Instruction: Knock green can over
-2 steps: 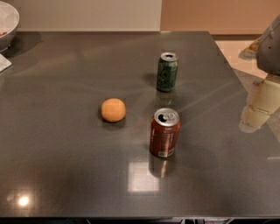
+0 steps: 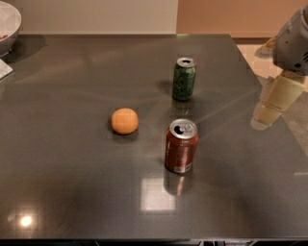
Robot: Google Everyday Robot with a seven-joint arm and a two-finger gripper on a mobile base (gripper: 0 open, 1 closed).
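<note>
Near edge of table: dark grey glossy top, bright glare spots at near left and near centre.
Red-brown can: upright, just right of centre, closest item, top opened.
Orange: round fruit, left of red-brown can and slightly farther; apart from both cans.
Gripper: right side, by the table's right edge, pale cream, hanging below white arm housing. Well apart from both cans, touching nothing seen. Clenched or released: released.
Green can: upright on table, right of centre, almost straight behind red-brown can with a clear gap. Silver top with pull-tab. Left of gripper, a bit farther.
Bowl: white, far left corner, cut off by frame edge, something red inside.
Wall: pale, behind the far table edge.
</note>
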